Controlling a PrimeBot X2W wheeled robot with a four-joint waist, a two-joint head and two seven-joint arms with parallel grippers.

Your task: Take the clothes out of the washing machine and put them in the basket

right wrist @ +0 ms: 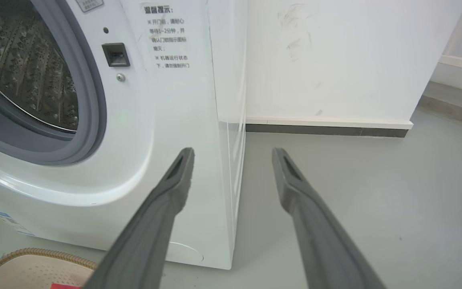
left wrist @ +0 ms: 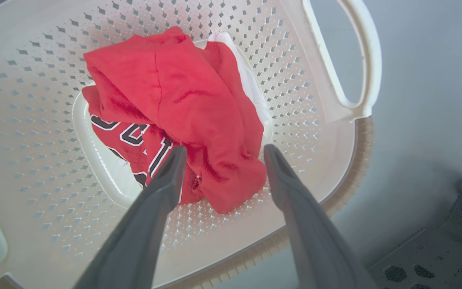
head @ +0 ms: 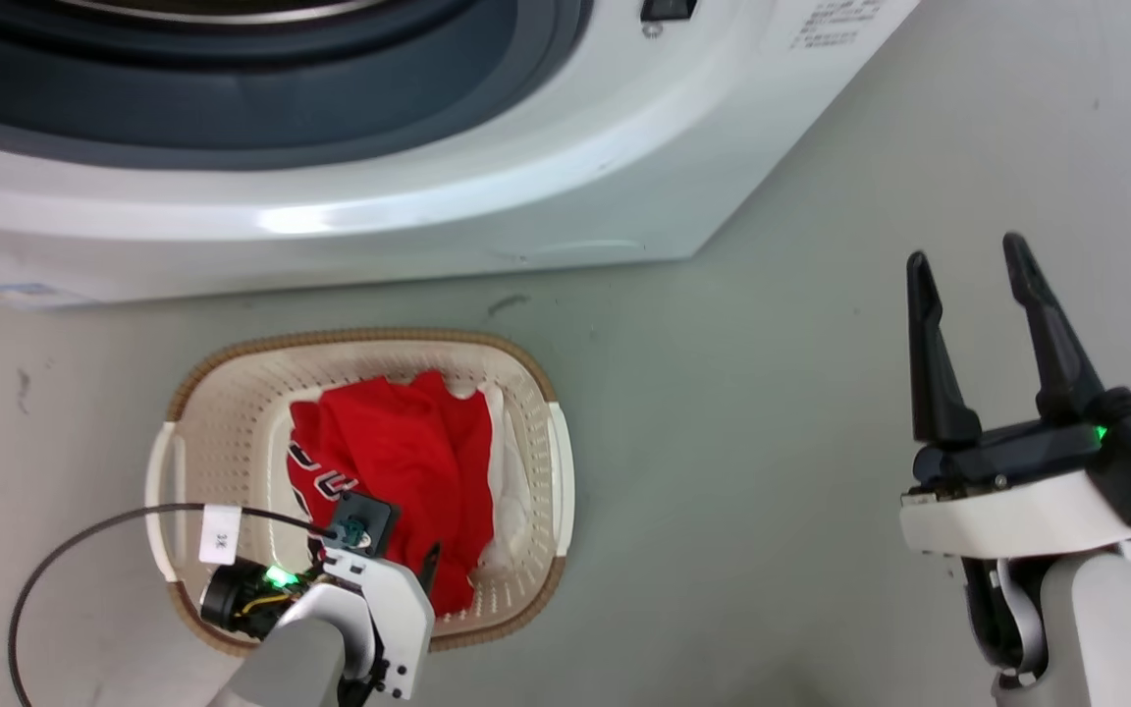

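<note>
From the head view, the washer (head: 526,196) stands at the back with its round opening uncovered. The basket (head: 232,422) sits on the floor (head: 723,442) just in front of the washer, and the clothes (head: 399,452) lie bunched inside it, red with a bit of white on the side away from the left arm. The left pincer (head: 425,572) points down into the near end of the basket, right over the clothes. The right pincer (head: 965,252) hangs well off to the right of the basket above bare floor, its fingers spread wide and holding nothing.

In the left wrist view, the left pincer (left wrist: 225,149) is spread wide, its two fingers straddling the near end of the heap. I cannot tell whether the tips touch the cloth. The clothes (left wrist: 183,100) rest on the basket's bottom, dark white-edged numbers (left wrist: 130,134) showing on one fold. A side handle (left wrist: 359,60) is just beyond.

In the right wrist view, the right pincer (right wrist: 234,151) gapes, aimed at the washer's front corner (right wrist: 167,120). The steel drum (right wrist: 22,60) shows through the opening. The basket's rim (right wrist: 34,255) peeks in below the washer. A white wall (right wrist: 335,60) stands behind.
</note>
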